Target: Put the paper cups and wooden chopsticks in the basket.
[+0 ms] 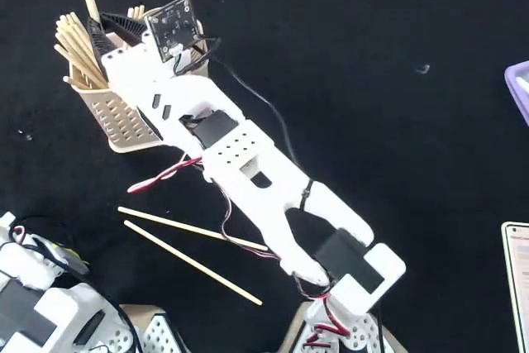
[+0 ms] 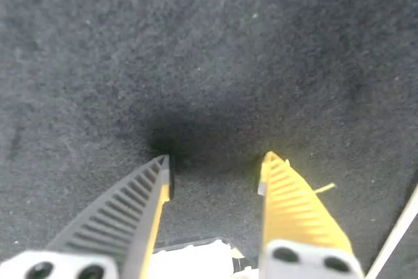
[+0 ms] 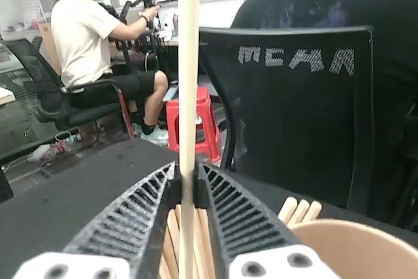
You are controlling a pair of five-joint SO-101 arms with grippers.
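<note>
The tan perforated basket [image 1: 124, 117] stands at the table's far left with several wooden chopsticks [image 1: 78, 47] upright inside it. My right gripper [image 1: 111, 26] hangs over the basket, shut on one upright chopstick [image 3: 188, 63] that sticks up above the fingers [image 3: 130, 227]. A paper cup rim [image 3: 339, 246] and more chopstick ends [image 3: 299, 210] show just beyond the gripper. Two loose chopsticks [image 1: 190, 229] [image 1: 194, 264] lie on the black mat in front. My left gripper [image 2: 215, 164] is open over bare mat, with a chopstick [image 2: 395, 240] at the picture's edge.
My left arm [image 1: 41, 287] sits folded at the near left corner. A purple container [image 1: 519, 88] and a white card [image 1: 517, 279] lie at the right edge. Cables [image 1: 165, 175] trail beside the right arm.
</note>
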